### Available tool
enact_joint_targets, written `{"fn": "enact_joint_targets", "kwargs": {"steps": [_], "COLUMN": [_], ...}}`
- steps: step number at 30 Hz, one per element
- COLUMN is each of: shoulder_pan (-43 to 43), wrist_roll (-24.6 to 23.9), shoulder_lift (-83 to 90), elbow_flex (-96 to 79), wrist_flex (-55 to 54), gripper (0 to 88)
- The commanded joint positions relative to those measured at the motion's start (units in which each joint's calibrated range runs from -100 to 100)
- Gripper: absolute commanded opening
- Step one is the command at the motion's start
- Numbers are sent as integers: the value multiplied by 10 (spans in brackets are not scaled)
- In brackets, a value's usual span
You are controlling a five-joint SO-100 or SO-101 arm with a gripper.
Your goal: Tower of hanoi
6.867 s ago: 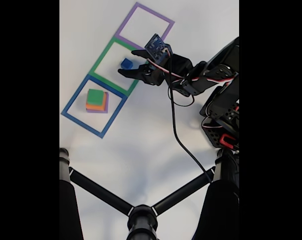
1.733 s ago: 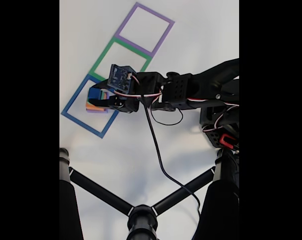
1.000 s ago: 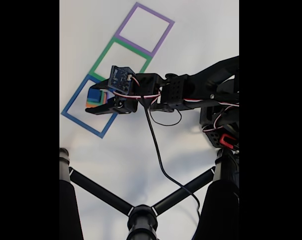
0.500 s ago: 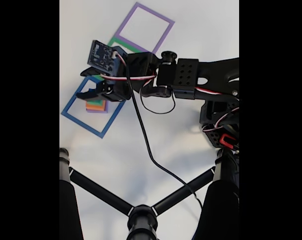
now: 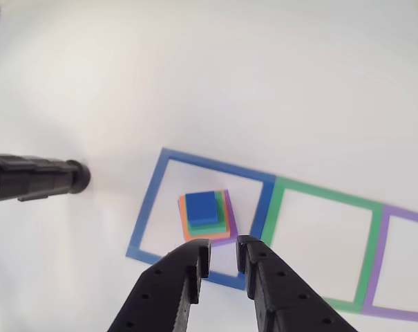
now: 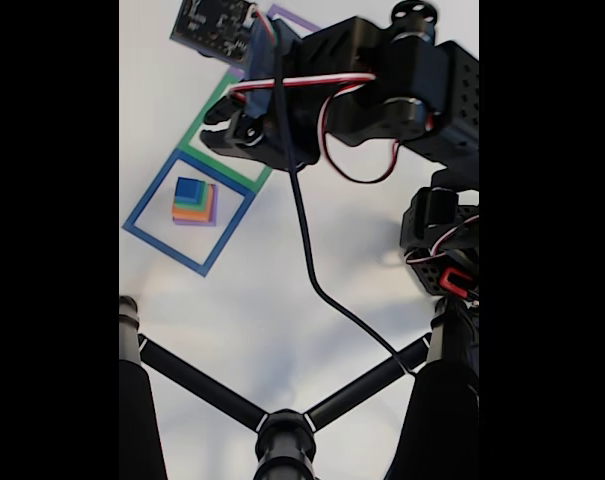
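- Fixed view: the tower of hanoi (image 6: 194, 201), blue cube topmost, sits inside the blue square frame (image 6: 142, 236), at 8 o'clock from the raised gripper (image 6: 225, 128).
- Gripper's jaws are nearly closed and empty.
- Foam blocks look light and soft; pinching opposite flat sides of one block seems safest.

You have two cameras. The fixed view looks down from high above the white table (image 6: 282, 300), and its own black tripod legs (image 6: 197, 382) show at the bottom edge. The other view rides behind the gripper (image 5: 221, 259) and looks forward and down, quite near the table. Both views share the blue square frame (image 5: 148, 214) (image 6: 147, 205) with the stack of blocks (image 5: 206, 214) (image 6: 194, 201) inside, and the green frame (image 5: 318, 249) beside the blue one.
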State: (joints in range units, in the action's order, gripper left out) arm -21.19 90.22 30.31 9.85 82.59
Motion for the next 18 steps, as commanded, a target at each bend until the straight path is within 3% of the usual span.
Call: {"fn": "enact_joint_targets", "kwargs": {"steps": [1, 5, 8, 12, 15, 16, 18], "shoulder_pan": [17, 27, 28, 39, 47, 47, 55], "wrist_roll": [-12, -14, -64, -58, -110, -161, -185], "shoulder_lift": [-9, 0, 5, 26, 70, 87, 120], "elbow_flex": [125, 124, 104, 38, -39, -68, -116], "wrist_flex": [92, 117, 113, 106, 80, 74, 69], "gripper": [0, 0, 0, 5, 10, 3, 4]}}
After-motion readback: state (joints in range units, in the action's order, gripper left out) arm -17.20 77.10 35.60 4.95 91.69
